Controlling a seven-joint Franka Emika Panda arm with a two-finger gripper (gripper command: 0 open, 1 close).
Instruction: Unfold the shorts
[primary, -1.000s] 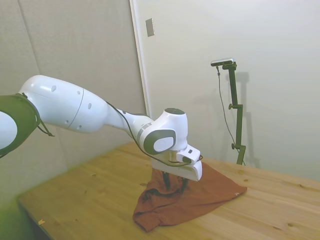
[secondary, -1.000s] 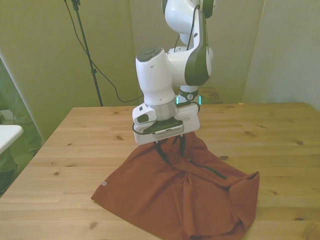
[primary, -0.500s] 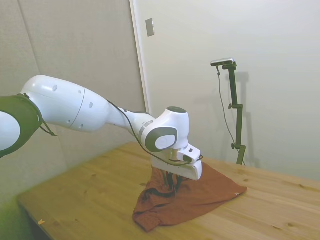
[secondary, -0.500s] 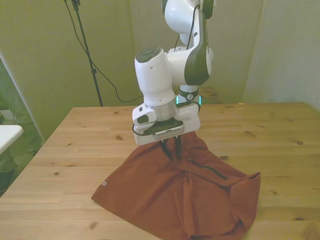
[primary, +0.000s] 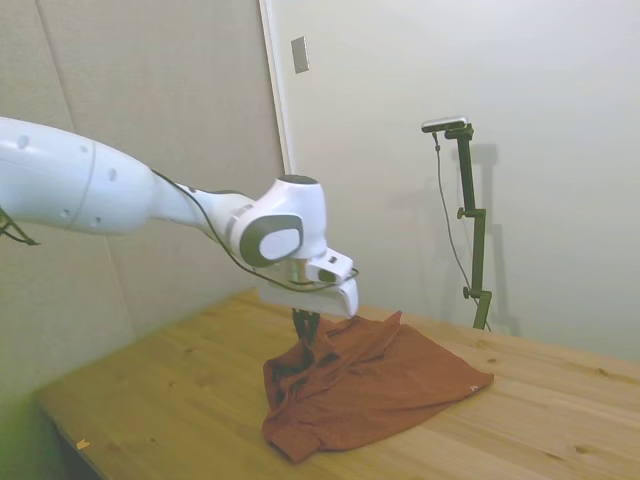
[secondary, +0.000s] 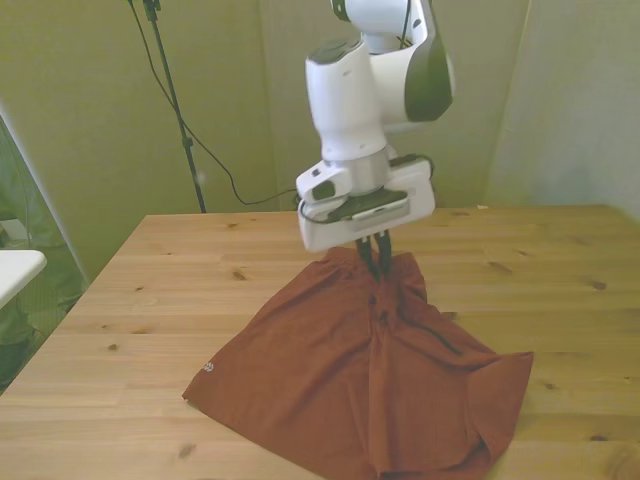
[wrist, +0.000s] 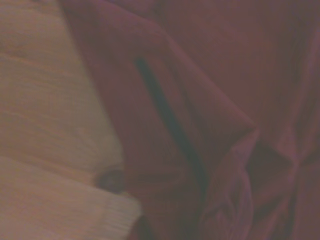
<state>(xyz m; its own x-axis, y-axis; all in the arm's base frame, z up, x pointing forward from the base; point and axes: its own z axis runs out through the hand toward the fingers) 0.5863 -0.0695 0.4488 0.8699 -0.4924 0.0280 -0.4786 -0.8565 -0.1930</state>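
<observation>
The rust-orange shorts (secondary: 340, 375) lie crumpled on the wooden table (secondary: 170, 290), spread toward the near edge. A dark zipper line (secondary: 436, 337) runs across the shorts' top layer, and it shows blurred in the wrist view as the zipper line (wrist: 167, 125) on the shorts (wrist: 235, 85). My gripper (secondary: 377, 262) hangs over the far part of the cloth, shut on a fold that it pulls up into a peak. In the side view the gripper (primary: 305, 323) holds the raised fold above the shorts (primary: 375, 385).
Bare table wood (primary: 180, 390) surrounds the garment on all sides. A white object (secondary: 15, 268) sticks in at the front view's left edge, off the table. The wrist view shows table wood (wrist: 45, 125) beside the cloth.
The gripper closed on a fold of the shorts, then rose and moved toward the front view's right and the far side, lifting the cloth into a peak.
</observation>
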